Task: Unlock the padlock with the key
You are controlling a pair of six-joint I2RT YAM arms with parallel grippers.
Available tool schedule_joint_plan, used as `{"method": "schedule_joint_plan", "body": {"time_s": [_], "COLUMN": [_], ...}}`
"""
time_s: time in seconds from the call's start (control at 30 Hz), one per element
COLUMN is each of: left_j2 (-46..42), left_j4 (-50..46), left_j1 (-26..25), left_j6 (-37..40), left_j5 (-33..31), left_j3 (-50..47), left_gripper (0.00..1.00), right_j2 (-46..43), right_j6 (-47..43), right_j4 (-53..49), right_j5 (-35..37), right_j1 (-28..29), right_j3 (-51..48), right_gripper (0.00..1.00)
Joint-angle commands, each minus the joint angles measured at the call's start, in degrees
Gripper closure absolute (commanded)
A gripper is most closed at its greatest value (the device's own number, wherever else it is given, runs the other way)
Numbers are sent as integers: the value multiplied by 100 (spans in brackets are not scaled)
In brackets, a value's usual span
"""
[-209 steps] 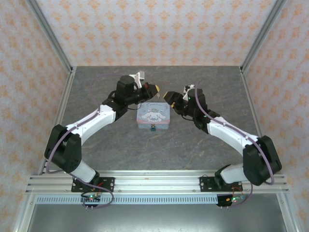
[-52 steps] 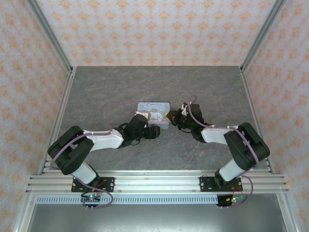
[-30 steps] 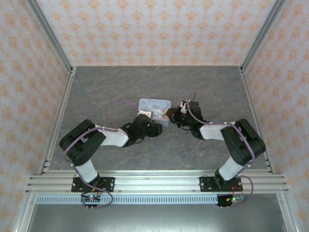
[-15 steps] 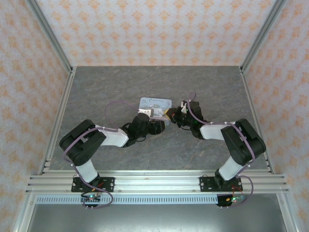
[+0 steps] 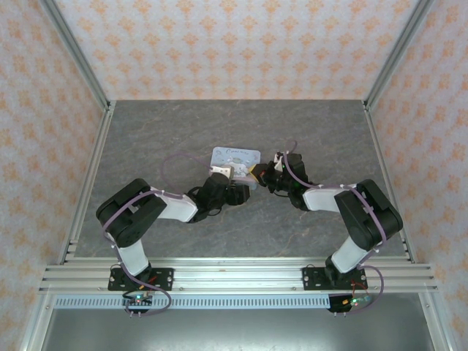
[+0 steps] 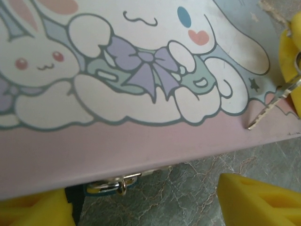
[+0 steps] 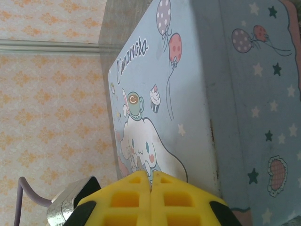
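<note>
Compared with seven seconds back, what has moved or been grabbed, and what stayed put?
Both arms have come down from the tin's far side. The left claw now sits open at the near edge where the padlock hangs. The right claw is shut on the key at the tin's near right corner. The tin has slid away from the arm bases and turned slightly. In the last second, almost nothing moved.
</note>
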Motion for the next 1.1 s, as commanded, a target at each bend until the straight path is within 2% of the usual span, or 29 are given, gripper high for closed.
{"method": "schedule_joint_plan", "body": {"time_s": [0.0, 0.2, 0.7, 0.93, 1.07], "left_j2": [148, -100, 262, -118, -28], "left_j4": [121, 812, 2405, 2317, 2368], "left_j1": [1, 27, 151, 107, 109], "left_j6": [111, -490, -1909, -1997, -2066], "left_j5": [165, 667, 814, 611, 473], "left_j3": [164, -9, -580, -739, -767], "left_gripper": [25, 30, 31, 32, 34], "right_j2": [-55, -83, -124, -110, -45], "right_j6": [-68, -70, -68, -68, -51], "right_j4": [-76, -76, -52, -29, 11], "right_j5": [8, 37, 54, 53, 57], "right_j1": [-33, -30, -33, -26, -25], "right_j3": [68, 34, -37, -33, -37], "right_gripper": [100, 100, 100, 100, 100]}}
